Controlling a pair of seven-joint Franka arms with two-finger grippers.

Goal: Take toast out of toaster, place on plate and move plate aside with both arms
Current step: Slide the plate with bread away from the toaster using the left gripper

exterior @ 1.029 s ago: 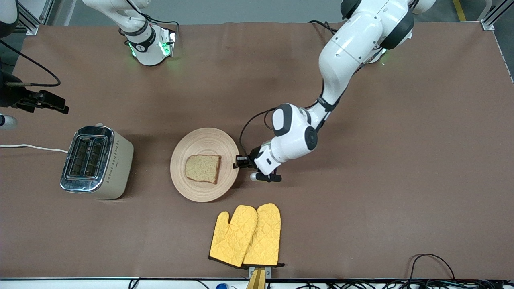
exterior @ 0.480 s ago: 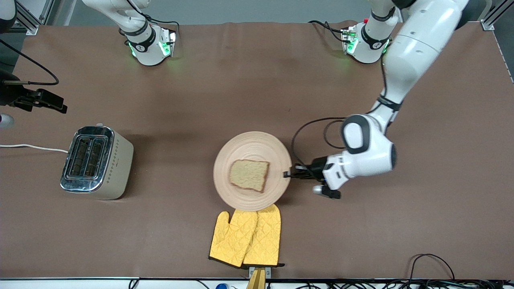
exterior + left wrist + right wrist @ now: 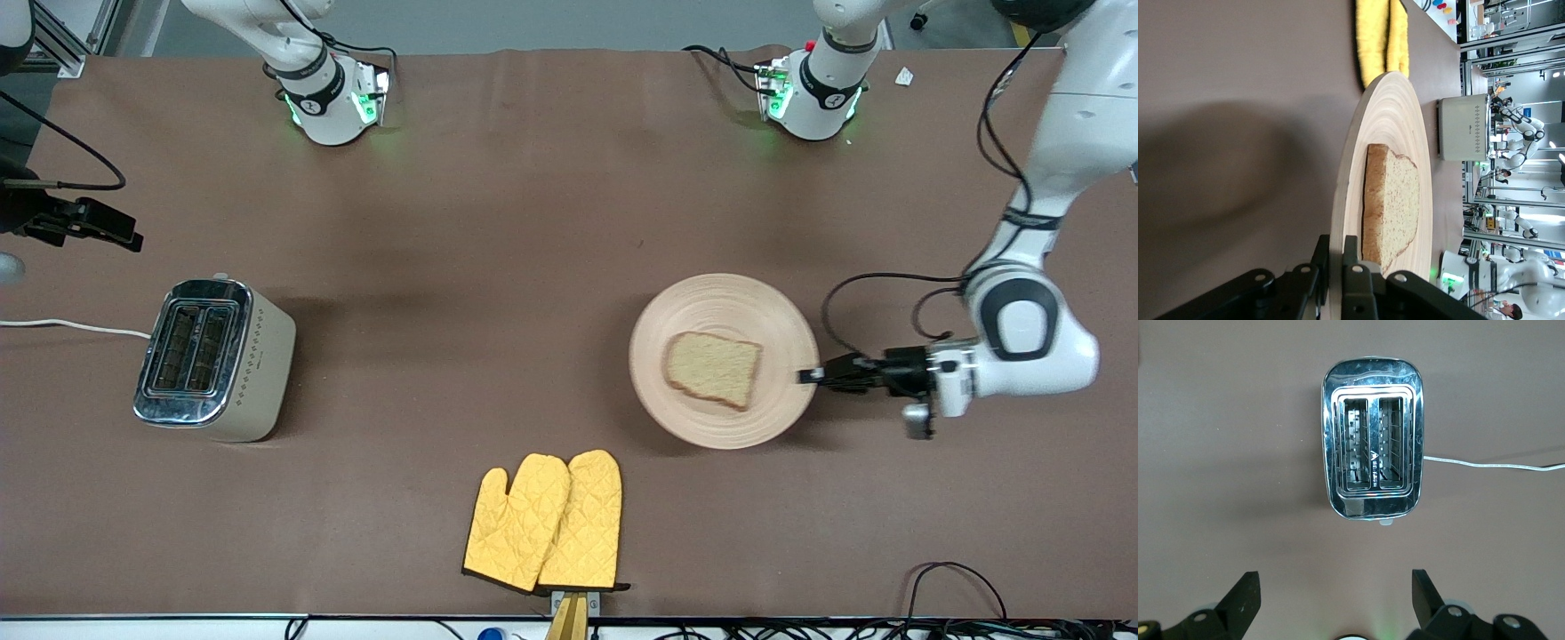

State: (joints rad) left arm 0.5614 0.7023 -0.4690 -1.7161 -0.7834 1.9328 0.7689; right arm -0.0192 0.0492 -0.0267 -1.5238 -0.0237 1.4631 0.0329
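The round wooden plate (image 3: 711, 298) hangs level a little above the table, toward the left arm's end, casting a shadow on the cloth. The toast (image 3: 713, 369), a brown slice with a darker crust, lies flat near its middle. My left gripper (image 3: 809, 376) is shut on the plate's rim, one finger above and one below. In the left wrist view the rim (image 3: 1388, 113) runs between the fingers of the left gripper (image 3: 1337, 243), with the toast (image 3: 1395, 207) just past them. My right gripper (image 3: 1335, 580) waits open and empty, high over the table near the toaster (image 3: 1371, 463).
The chrome toaster (image 3: 213, 356), both slots empty, stands toward the right arm's end with its white cord trailing off the table. A pair of yellow oven mitts (image 3: 547, 520) lies near the front edge. Cables run along that edge.
My left gripper has carried the plate with the toast from the middle of the table toward the left arm's end. The right gripper has barely shifted.
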